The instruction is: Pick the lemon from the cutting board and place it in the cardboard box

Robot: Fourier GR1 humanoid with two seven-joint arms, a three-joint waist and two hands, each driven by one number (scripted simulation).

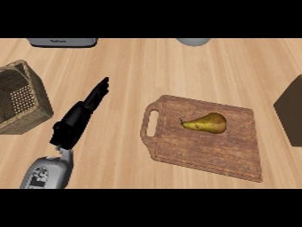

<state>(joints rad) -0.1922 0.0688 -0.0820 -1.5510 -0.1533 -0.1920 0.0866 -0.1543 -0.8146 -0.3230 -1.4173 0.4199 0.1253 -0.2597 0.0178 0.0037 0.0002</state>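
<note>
At the far left a wicker basket (13, 99) stands on the bench (146, 66), its open top facing me. Beyond it, at the far edge, a grey appliance (63, 42) is partly cut off.

My left forearm (47, 173) comes up from the lower edge just right of the basket, and my left hand (75, 122) stretches away from me, leaning toward the right. I see it nearly edge-on. Its fingers (99, 91) are straight and held together, pointing at the far side of the bench, so the hand is open and holds nothing. It hangs between the basket and the board, touching neither. I cannot tell whether it rests on the bench or hovers above it.

Right of the hand lies the wooden board (205, 150), turned a little askew, with its handle slot (153, 123) at the left end. The fruit on it looks like a yellow-brown pear (207, 123), not a lemon. It lies on its side near the board's far edge, its narrow end toward the slot.

At the far edge, above the board, a pale rounded object (194, 41) is mostly out of view. At the far right stands the brown box (301, 111), cut off by the edge and well apart from my hand. My right hand does not show.
</note>
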